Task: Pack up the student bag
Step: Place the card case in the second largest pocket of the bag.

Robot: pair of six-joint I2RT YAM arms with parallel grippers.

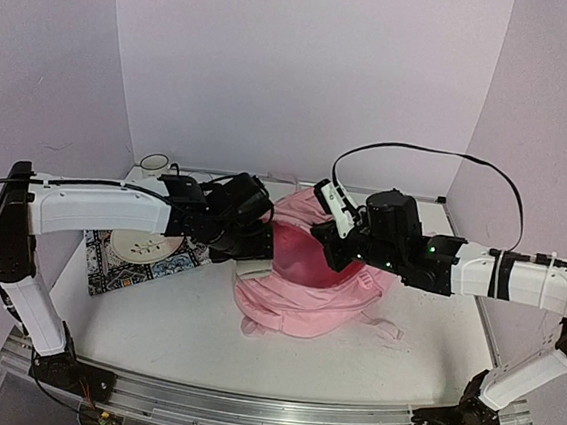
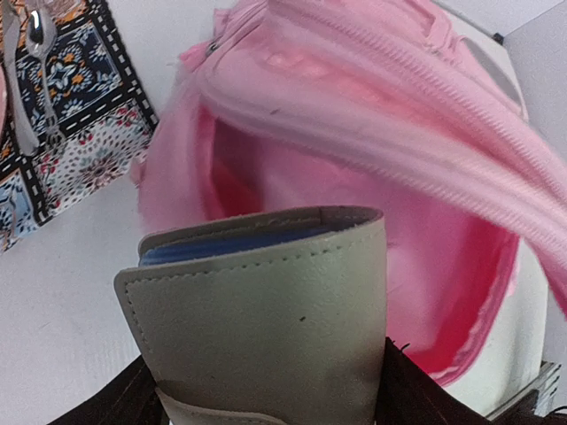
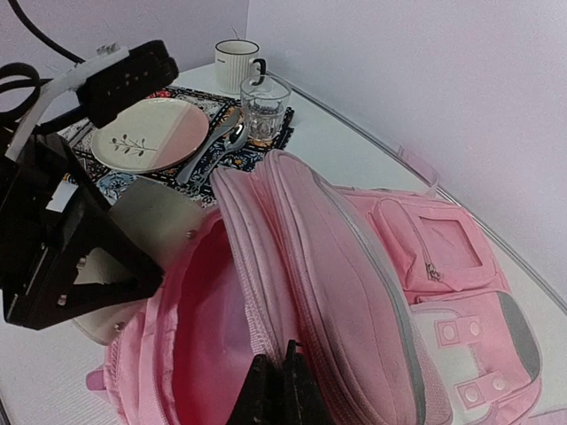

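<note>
The student bag (image 1: 305, 300) lies in the middle of the table, soft and light pink, with its main pocket open towards the left; the red-pink inside shows in the left wrist view (image 2: 443, 266). My left gripper (image 1: 252, 252) is shut on a grey-beige notebook case (image 2: 266, 310) with a blue inside, and holds it at the bag's mouth. The case also shows in the right wrist view (image 3: 151, 217). My right gripper (image 3: 283, 381) is shut on the zip edge of the bag's upper flap (image 3: 292, 266) and holds it up.
A patterned placemat (image 1: 108, 266) lies left of the bag with a plate (image 3: 146, 135), a spoon (image 3: 213, 150) and a glass (image 3: 264, 108) on it. A white mug (image 3: 236, 64) stands by the back wall. Walls close in on three sides.
</note>
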